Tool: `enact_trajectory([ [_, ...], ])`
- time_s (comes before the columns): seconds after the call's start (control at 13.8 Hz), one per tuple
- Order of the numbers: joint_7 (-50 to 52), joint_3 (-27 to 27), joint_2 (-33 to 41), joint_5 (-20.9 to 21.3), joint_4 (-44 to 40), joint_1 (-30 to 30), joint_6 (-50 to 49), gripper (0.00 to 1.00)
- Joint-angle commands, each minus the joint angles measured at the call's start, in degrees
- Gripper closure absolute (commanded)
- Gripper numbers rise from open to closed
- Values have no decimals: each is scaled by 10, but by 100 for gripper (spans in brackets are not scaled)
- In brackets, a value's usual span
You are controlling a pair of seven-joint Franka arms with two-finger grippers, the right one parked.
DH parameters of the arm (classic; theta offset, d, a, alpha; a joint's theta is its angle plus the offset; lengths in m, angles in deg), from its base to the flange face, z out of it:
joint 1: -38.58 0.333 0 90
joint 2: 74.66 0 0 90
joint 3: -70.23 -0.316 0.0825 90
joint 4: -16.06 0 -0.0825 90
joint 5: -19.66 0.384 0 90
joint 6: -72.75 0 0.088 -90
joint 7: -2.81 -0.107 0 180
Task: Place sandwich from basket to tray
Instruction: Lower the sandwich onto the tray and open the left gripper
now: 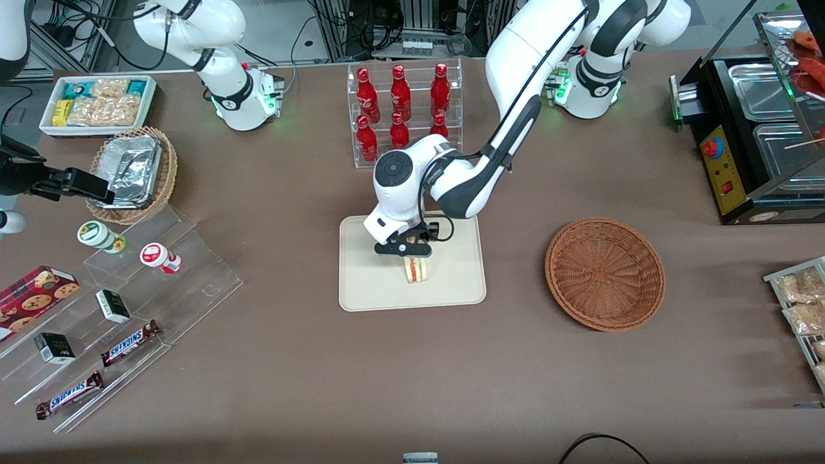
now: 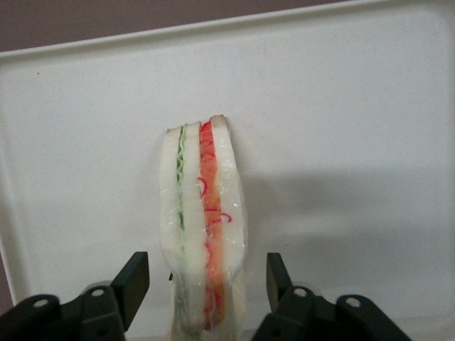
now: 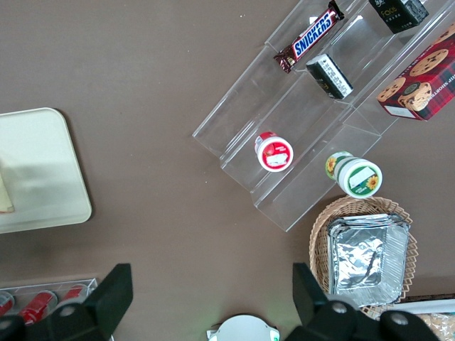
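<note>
Sandwich (image 1: pixel 417 269) delivery looked almost finished at this moment. Going from left to right across the front view, the cream tray (image 1: pixel 367 283) lay near the middle of the brown table (image 1: pixel 290 361), with a clear rack of red bottles (image 1: pixel 401 103) farther from the camera than it. The wedge stood on its edge on the tray's surface, its cut face with red, pink and green layers turned toward the camera. Directly above it hung the working arm's gripper (image 1: pixel 408 252), low over the tray.

The wrist camera gave the clearest account of the grip. The sandwich (image 2: pixel 204 227) stood between the two black fingers (image 2: pixel 132 283), and a visible gap showed on each side of the bread, so the fingers were spread wider than the wedge and not pressing it. The tray (image 2: pixel 355 106) filled most of the background there, pale and bare around the sandwich.

Further right in the front view, well apart from the tray and toward the working arm's end of the table, sat the round reddish-brown basket (image 1: pixel 604 274), with nothing in it.

By my reading, the carry and the set-down were done, and the release appeared made. What remained was only for the gripper to lift clear without tipping the upright wedge.
</note>
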Motion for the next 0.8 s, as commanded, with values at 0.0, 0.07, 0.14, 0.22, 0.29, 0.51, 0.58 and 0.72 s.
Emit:
enact_trajectory([
  [0.0,42,-9,41,5,-1,-4,-33,0],
  [0.07,57,-10,55,4,-1,-2,-44,0],
  [0.14,62,-10,75,3,3,15,-50,0],
  [0.22,62,-8,94,2,3,35,-63,0],
  [0.29,60,-8,109,1,3,42,-82,0],
  [0.51,55,-9,166,2,8,87,-155,0],
  [0.58,54,-9,183,2,10,96,-179,0],
  [0.72,21,-9,221,2,26,128,-208,0],
])
